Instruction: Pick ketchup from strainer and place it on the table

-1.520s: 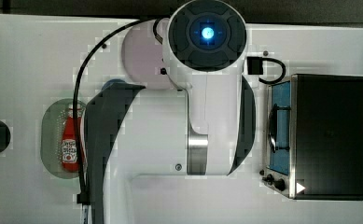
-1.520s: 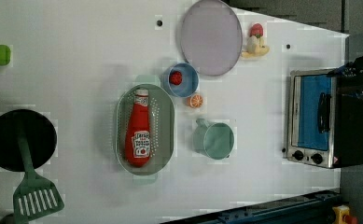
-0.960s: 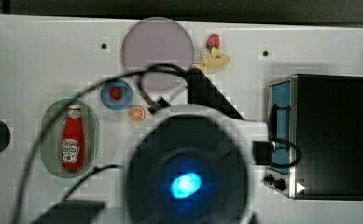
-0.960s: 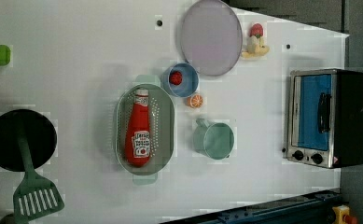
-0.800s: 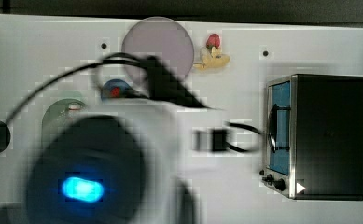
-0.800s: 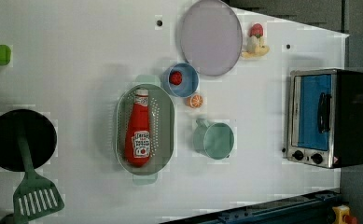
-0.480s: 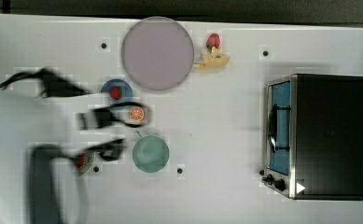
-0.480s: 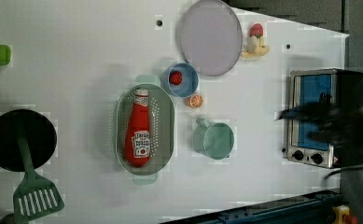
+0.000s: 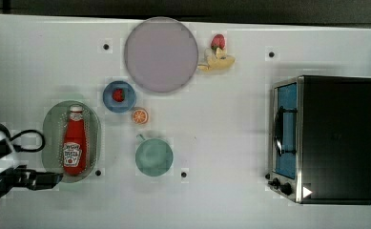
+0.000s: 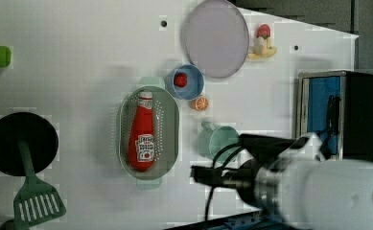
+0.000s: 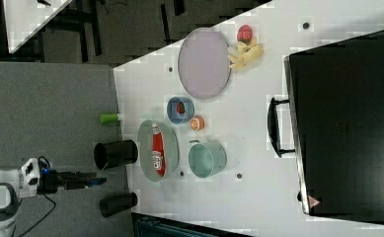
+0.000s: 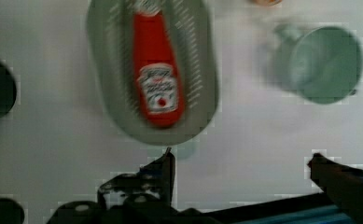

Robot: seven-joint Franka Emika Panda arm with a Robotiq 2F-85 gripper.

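The ketchup (image 9: 74, 143) is a red bottle with a white cap and label, lying lengthwise in the pale green strainer (image 9: 49, 129) on the white table (image 9: 221, 143). The left view shows the ketchup (image 10: 143, 134) in the strainer (image 10: 172, 124), and so does the right view: ketchup (image 11: 157, 148), strainer (image 11: 145, 143). My gripper (image 9: 49, 180) hangs off the bottle's base end, apart from it, as in the left view (image 10: 196, 175). In the wrist view the gripper (image 12: 242, 161) is open, fingers (image 12: 167, 168) wide apart and empty, with the ketchup (image 12: 158, 79) ahead.
A teal mug (image 9: 153, 156) stands beside the strainer. Past it are a blue bowl (image 9: 118, 97) holding a strawberry, an orange slice (image 9: 139, 116) and a lilac plate (image 9: 160, 54). A toaster oven (image 9: 324, 138) fills the top view's right. A black pan (image 10: 21, 143) and green spatula (image 10: 35, 203) lie at the left view's left.
The arm has swept across the top view from the middle to the far left, uncovering the table. The ketchup and strainer have not moved. The gripper stays open.
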